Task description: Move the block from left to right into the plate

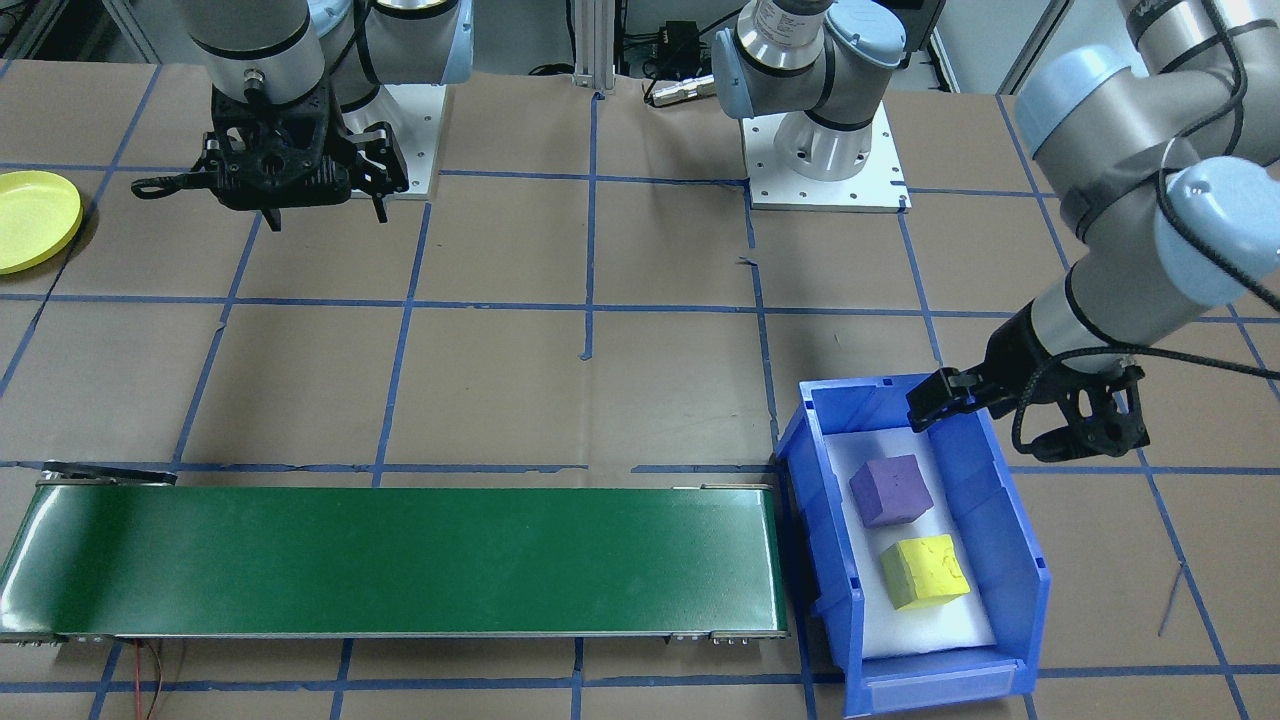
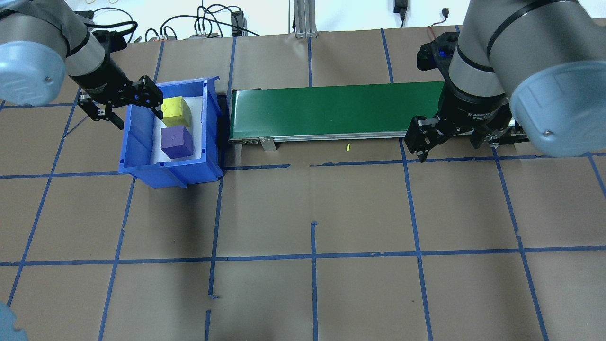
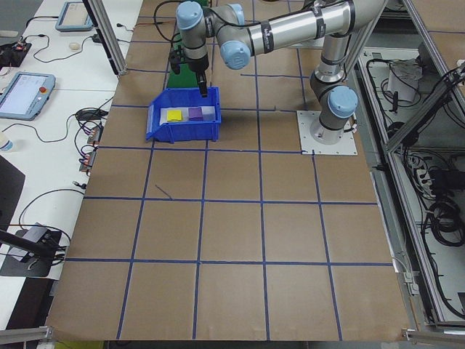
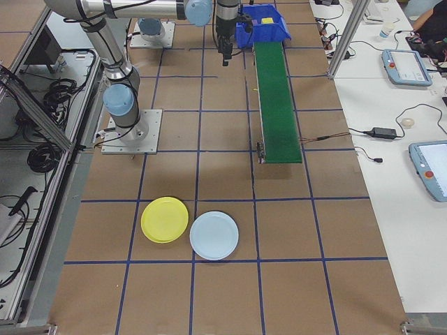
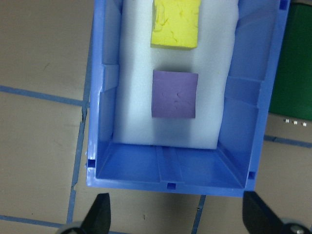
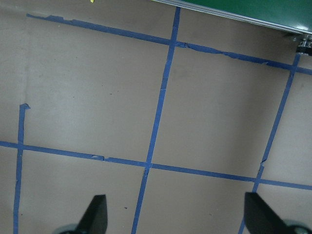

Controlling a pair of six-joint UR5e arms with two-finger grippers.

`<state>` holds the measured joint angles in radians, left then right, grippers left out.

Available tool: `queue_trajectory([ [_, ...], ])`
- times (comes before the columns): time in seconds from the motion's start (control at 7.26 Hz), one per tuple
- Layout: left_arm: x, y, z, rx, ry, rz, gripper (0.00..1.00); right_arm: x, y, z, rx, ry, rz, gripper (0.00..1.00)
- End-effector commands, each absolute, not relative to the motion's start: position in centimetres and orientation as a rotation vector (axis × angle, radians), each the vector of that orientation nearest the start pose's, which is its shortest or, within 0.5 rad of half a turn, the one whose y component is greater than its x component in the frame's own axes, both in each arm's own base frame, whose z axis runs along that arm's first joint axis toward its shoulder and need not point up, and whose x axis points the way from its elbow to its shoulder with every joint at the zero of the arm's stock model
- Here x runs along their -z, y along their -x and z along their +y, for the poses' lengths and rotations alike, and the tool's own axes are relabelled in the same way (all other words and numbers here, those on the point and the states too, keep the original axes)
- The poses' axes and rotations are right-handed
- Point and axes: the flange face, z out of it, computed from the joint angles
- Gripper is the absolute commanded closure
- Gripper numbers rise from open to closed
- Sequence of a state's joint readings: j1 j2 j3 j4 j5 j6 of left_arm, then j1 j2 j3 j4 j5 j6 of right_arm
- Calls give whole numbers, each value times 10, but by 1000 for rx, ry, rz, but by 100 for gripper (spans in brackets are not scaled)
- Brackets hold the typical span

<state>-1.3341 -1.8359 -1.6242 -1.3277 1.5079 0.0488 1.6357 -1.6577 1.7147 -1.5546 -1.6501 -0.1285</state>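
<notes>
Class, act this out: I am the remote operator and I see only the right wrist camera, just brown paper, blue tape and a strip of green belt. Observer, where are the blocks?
Observer: Both sit in the blue bin at the far end of the conveyor: a purple block and a yellow block.
Operator: Is the left gripper holding one?
Observer: No. The left gripper hangs over the bin's near wall, jaws open, nothing between them.
Operator: And the plate?
Observer: The yellow plate lies on the table past the belt's other end, beside a pale blue plate.
Operator: My own gripper?
Observer: The right gripper hangs open beside the belt's end.
</notes>
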Motion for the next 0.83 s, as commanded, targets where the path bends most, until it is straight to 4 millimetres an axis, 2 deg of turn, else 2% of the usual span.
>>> queue_trajectory([
  [0.0,-287,-3,-605,-51,302,3197,6,-457,-157,-438,-120,311,3174,0],
  [0.14,-267,-4,-612,-61,312,3198,6,-458,-158,-438,-114,307,3164,0],
  [0.69,-263,6,-614,-63,283,3196,7,-455,-157,-438,-126,304,3163,0],
])
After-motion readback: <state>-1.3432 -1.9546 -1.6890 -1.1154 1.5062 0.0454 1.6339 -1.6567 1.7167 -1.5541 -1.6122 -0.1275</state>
